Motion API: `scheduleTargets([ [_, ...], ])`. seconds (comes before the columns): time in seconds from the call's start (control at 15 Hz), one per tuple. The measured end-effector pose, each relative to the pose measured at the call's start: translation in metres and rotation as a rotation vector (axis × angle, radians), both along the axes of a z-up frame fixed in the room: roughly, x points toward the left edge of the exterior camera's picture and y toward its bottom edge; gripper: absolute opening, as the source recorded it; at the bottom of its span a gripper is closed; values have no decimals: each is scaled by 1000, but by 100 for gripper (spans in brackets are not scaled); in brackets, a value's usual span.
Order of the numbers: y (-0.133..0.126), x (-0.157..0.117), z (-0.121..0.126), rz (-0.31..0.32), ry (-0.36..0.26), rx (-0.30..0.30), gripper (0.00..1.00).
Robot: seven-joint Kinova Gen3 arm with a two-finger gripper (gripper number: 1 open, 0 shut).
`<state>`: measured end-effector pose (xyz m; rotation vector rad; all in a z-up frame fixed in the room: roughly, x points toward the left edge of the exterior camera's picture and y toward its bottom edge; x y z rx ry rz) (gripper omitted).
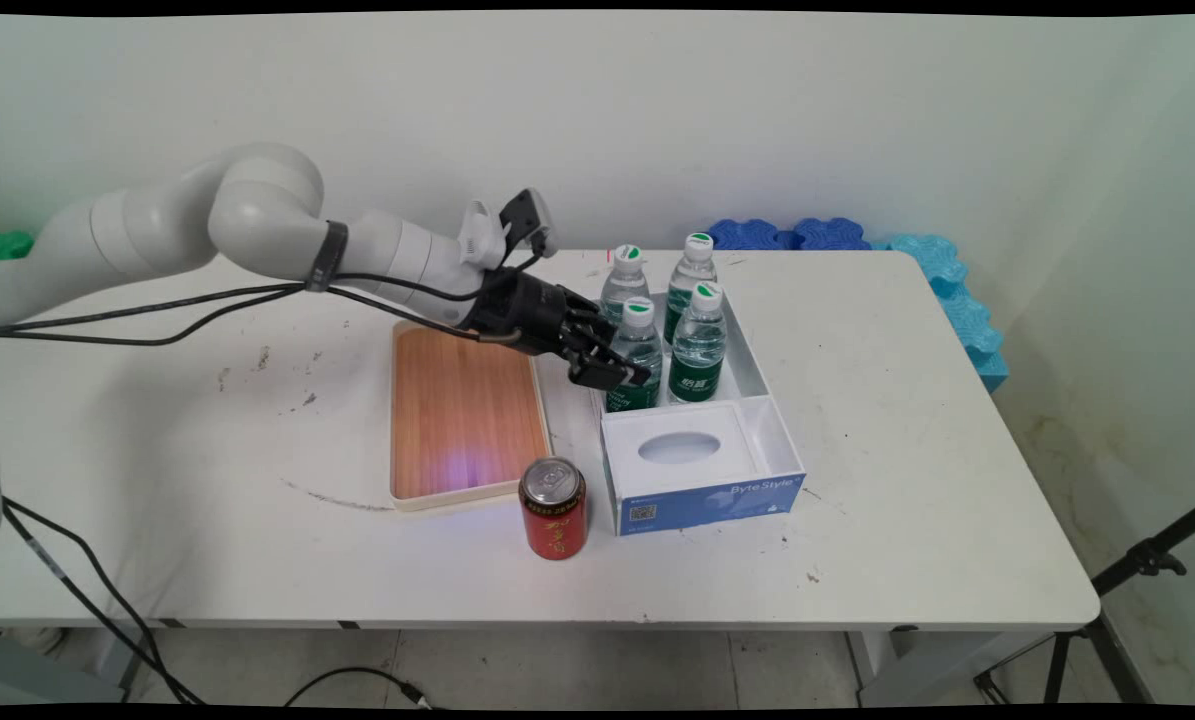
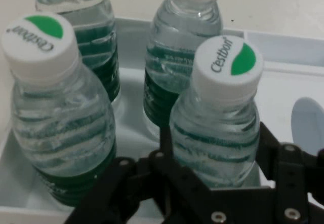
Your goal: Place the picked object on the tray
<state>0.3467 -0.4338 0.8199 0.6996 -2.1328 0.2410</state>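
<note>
White table (image 1: 857,480) before pale wall. Gripper (image 1: 612,372) pinching near-left water bottle (image 1: 637,350) among four in white box (image 1: 747,360). Wooden tray (image 1: 462,410) to left, red can (image 1: 554,508) nearer.

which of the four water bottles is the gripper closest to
The front-left bottle in the white box, nearest the wooden tray. The gripper sits against its body; the other three stand clear, beside or behind it.
</note>
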Motion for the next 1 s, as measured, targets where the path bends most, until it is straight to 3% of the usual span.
scheduleTargets([
  [0.47, -4, 0, 4, -10, 7, -30, 0],
  [0.8, 1, 12, 28, -15, 30, -59, 0],
  [1.0, 10, 29, 60, -29, 62, -91, 0],
])
